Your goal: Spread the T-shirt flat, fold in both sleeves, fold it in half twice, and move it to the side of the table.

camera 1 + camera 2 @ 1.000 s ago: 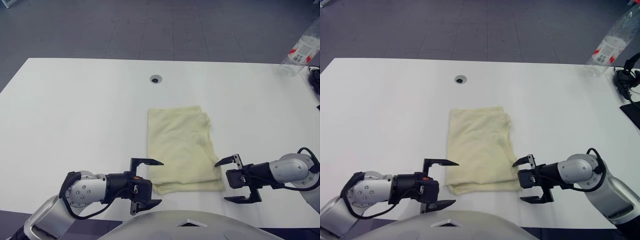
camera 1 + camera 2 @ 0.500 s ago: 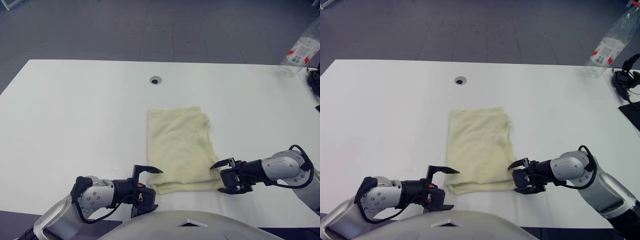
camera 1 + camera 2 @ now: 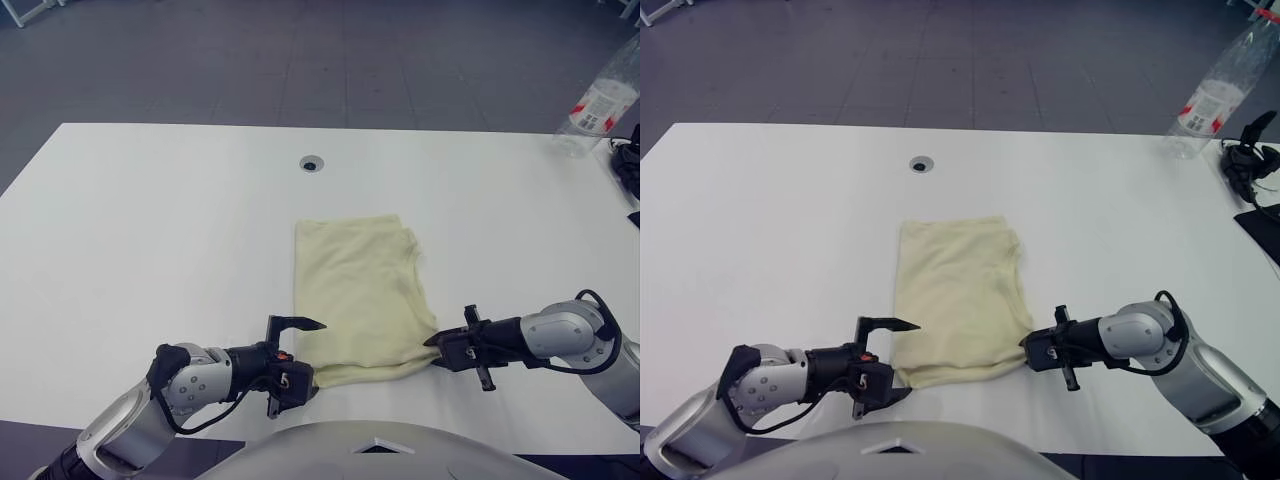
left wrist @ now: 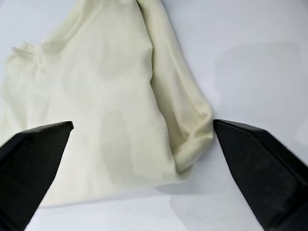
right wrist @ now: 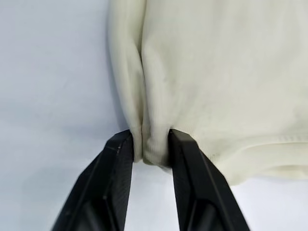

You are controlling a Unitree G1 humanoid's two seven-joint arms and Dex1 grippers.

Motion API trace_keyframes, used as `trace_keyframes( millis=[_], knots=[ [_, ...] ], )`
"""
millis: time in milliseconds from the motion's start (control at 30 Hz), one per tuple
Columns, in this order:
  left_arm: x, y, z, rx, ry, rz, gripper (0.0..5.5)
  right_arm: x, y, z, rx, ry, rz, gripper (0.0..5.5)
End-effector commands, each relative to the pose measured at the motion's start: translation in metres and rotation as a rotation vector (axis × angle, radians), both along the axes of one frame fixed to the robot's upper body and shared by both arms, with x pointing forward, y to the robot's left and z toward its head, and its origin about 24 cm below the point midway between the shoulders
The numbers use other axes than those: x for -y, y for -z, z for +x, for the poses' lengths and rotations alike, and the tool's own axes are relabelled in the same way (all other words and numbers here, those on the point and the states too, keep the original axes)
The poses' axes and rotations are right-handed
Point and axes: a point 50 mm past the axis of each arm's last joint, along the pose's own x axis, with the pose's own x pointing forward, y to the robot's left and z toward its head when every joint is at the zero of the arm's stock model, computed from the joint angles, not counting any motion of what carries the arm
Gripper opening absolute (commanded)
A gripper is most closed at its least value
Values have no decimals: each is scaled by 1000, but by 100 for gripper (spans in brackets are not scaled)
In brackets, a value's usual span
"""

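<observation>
Half-fold step, I judge: my right fingers [image 5: 113, 183] pinch a T-shirt [image 3: 360, 290] corner; left fingers [image 4: 33, 159], wide, straddle another and should close.

Light on my feed is bright and even, looks like it's coming from overhead, so the white table [image 3: 150, 220] goes almost flat white while the floor [image 3: 300, 50] behind it stays dim grey. Shadows are soft, just a faint grey smudge on the table beside the T-shirt [image 4: 110, 96] in the left wrist view. The fingers [image 4: 33, 159] of the left gripper [image 4: 143, 124] come out as plain black wedges.
</observation>
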Motion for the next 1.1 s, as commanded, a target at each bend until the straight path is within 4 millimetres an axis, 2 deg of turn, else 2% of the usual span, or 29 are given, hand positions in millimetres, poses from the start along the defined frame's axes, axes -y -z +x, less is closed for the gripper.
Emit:
trace_keyframes(
  millis=[33, 133, 900, 1100],
  knots=[
    [-8, 11, 1, -30, -18, 84, 485, 3, 6, -2, -17, 28, -24, 48],
    [-7, 11, 0, -38, -8, 80, 426, 3, 6, -2, -14, 31, -24, 22],
    [-4, 7, -3, -43, 9, 68, 17, 0, 5, -1, -13, 32, -17, 21],
    [-6, 6, -3, -56, -3, 50, 10, 1, 5, -1, -17, 30, -16, 21]
  ],
)
